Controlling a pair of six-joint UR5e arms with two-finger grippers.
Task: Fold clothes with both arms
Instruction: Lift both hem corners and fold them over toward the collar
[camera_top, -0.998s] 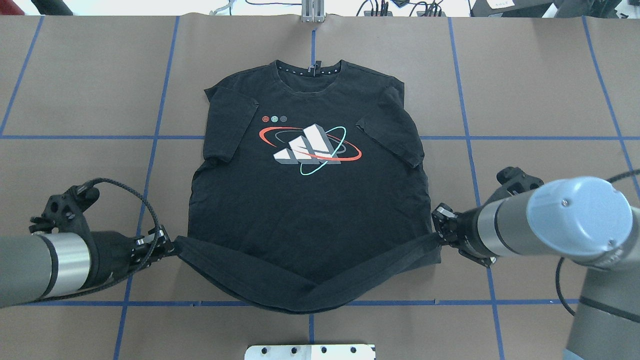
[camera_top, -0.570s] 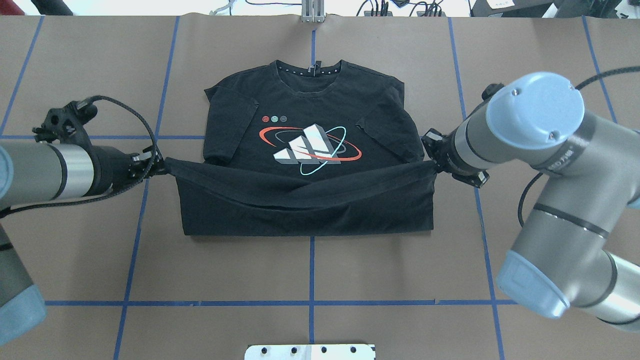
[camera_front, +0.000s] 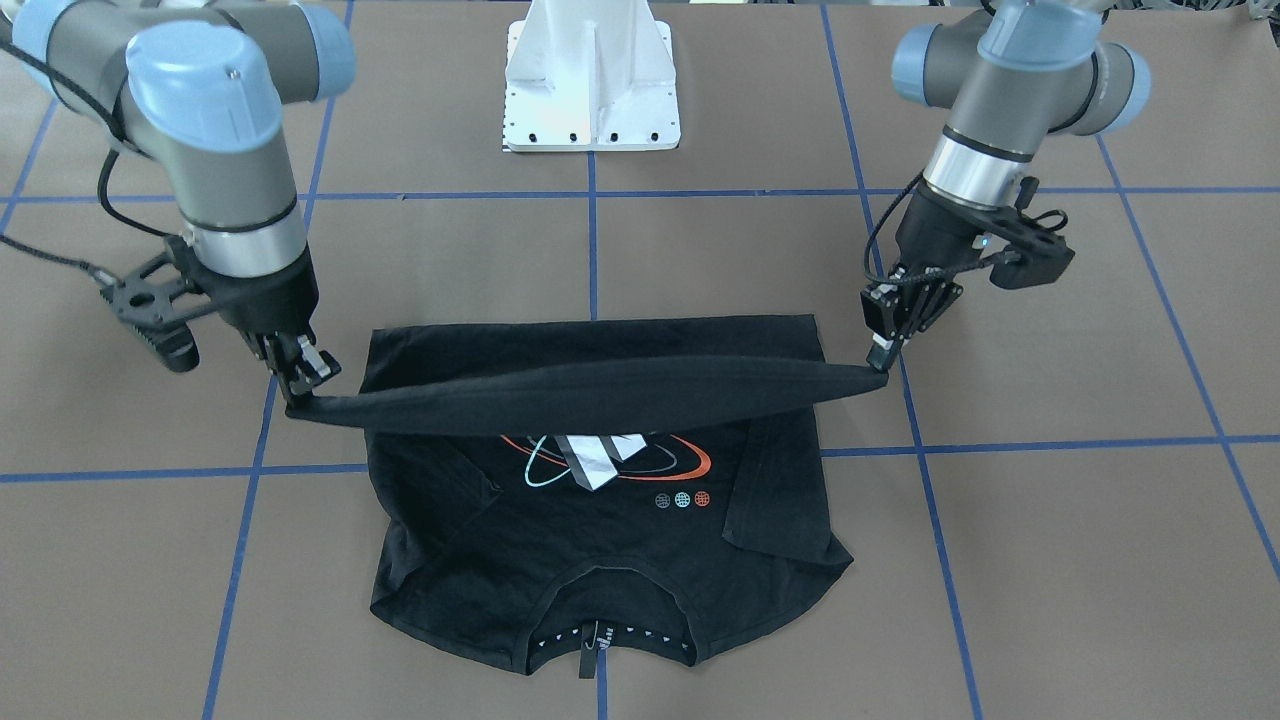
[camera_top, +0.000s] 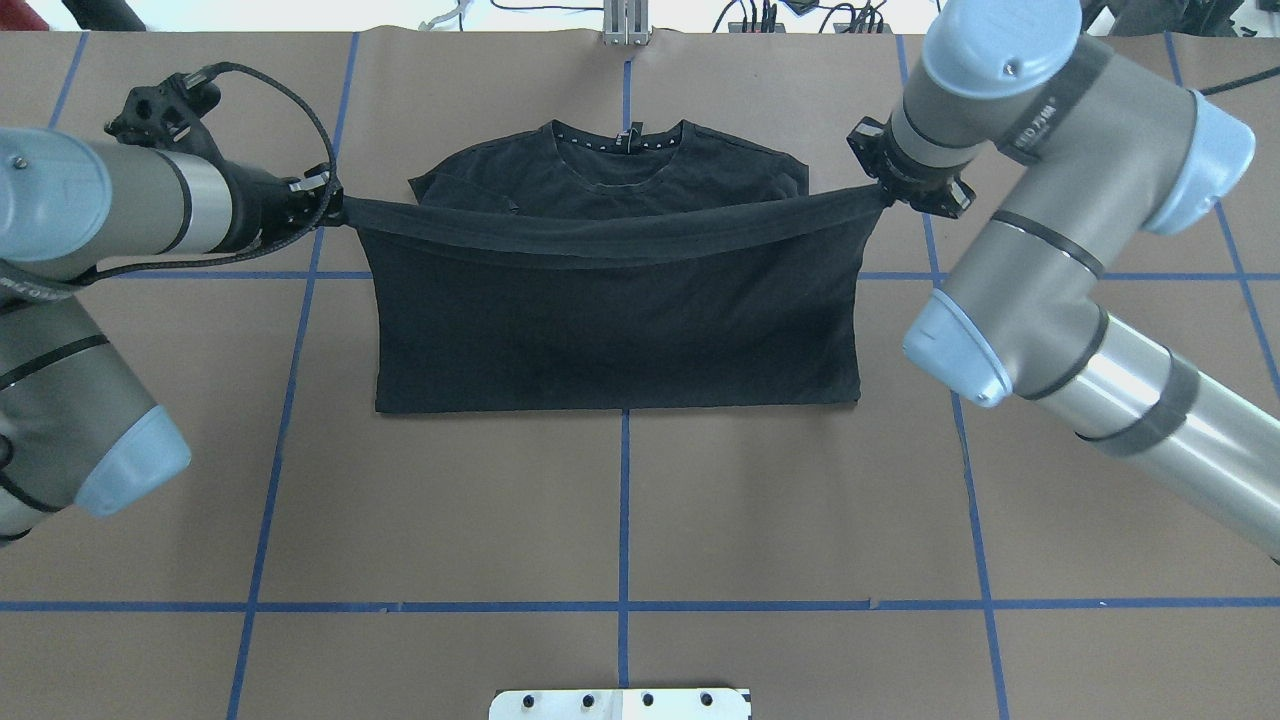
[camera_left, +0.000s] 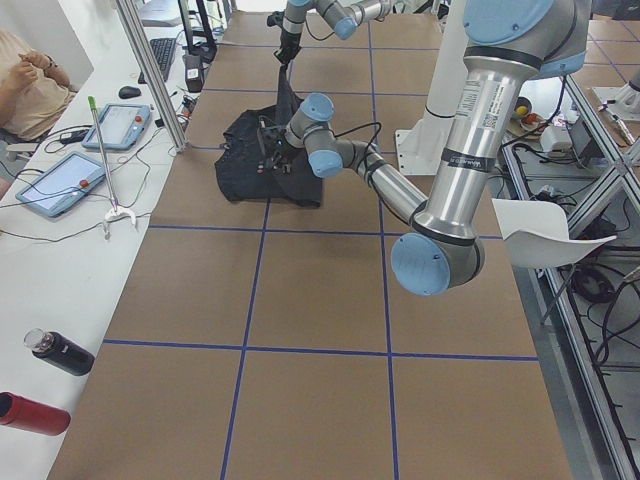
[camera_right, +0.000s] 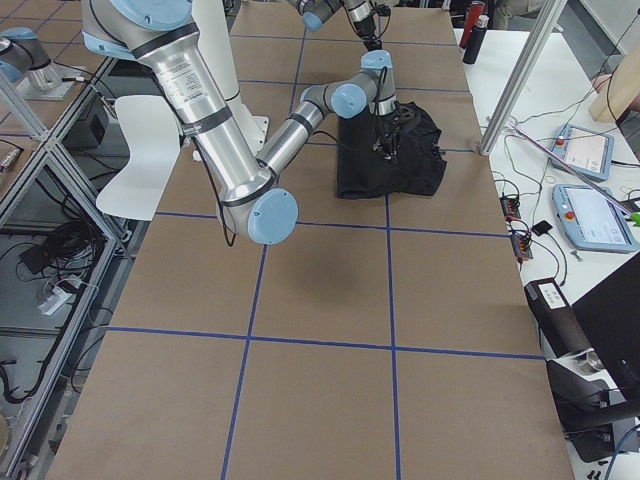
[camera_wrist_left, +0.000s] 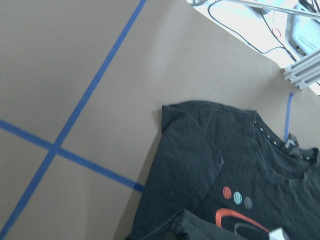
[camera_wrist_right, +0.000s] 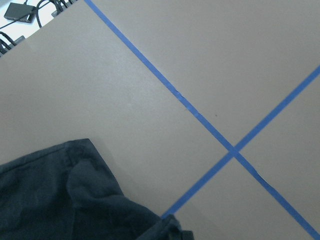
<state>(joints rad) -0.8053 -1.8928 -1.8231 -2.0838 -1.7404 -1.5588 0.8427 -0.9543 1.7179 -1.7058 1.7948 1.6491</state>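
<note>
Seen from overhead, the doubled-over half of the T-shirt (camera_top: 620, 330) covers the chest graphic (camera_front: 610, 462) completely. From the front, the raised hem (camera_front: 600, 385) hides the part of it nearest me, and my left wrist camera cuts it off at the bottom edge. Overhead, my right fingers (camera_front: 303, 375) are tucked under my own wrist (camera_top: 930, 140). In both side views my grip is too small to judge.

We see the black T-shirt (camera_top: 615, 330) on the desk (camera_top: 620, 500), hem lifted taut between the clamped left fingers (camera_front: 879, 351) and right fingers (camera_front: 299, 387).
</note>
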